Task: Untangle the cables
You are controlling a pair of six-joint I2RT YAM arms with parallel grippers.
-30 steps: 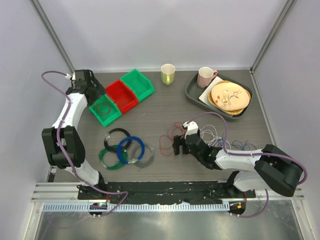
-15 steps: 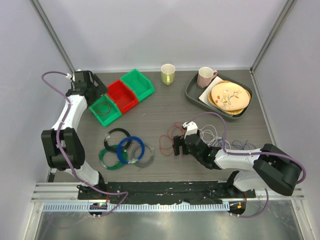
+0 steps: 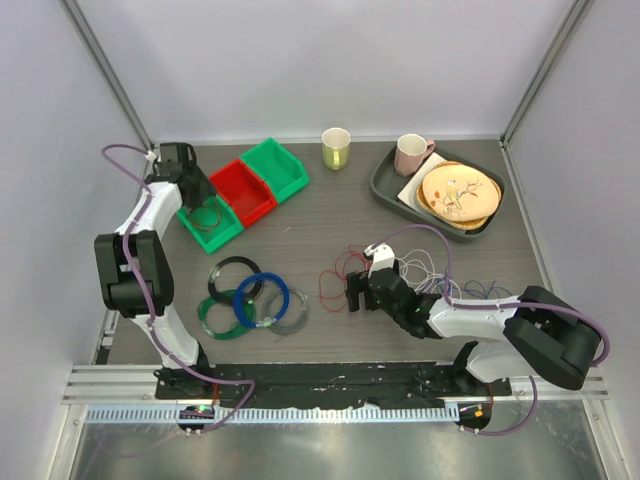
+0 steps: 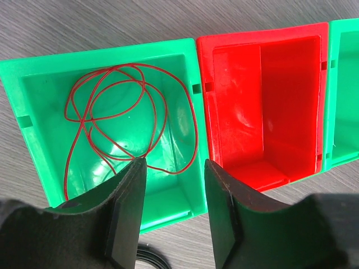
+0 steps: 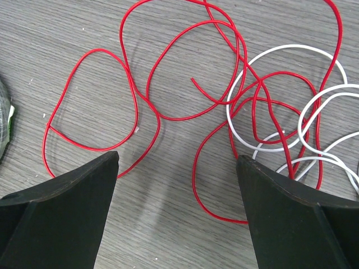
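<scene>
The cables lie tangled right of the table's middle: thin red loops (image 3: 343, 270), white loops (image 3: 420, 266) and a blue strand (image 3: 490, 290). My right gripper (image 3: 357, 292) hangs just above them, open wide; in the right wrist view red cable (image 5: 168, 84) and white cable (image 5: 291, 101) spread beyond its empty fingertips (image 5: 178, 162). Another red cable (image 4: 118, 106) lies loosely coiled inside the near green bin (image 4: 33, 140). My left gripper (image 4: 175, 168) hovers over that bin, jaws apart with nothing between them; it appears at the back left (image 3: 192, 188).
A red bin (image 3: 243, 192) and a second green bin (image 3: 277, 168) stand beside the near green bin (image 3: 222, 232). Thick coiled rings (image 3: 250, 298) lie front left. A cup (image 3: 335, 148) and a grey tray (image 3: 385, 188) with mug and plates stand at the back.
My left arm has swung so its gripper moved right, over the near green bin, and its jaws now stand narrower. The right arm and the cable tangle have not moved.
</scene>
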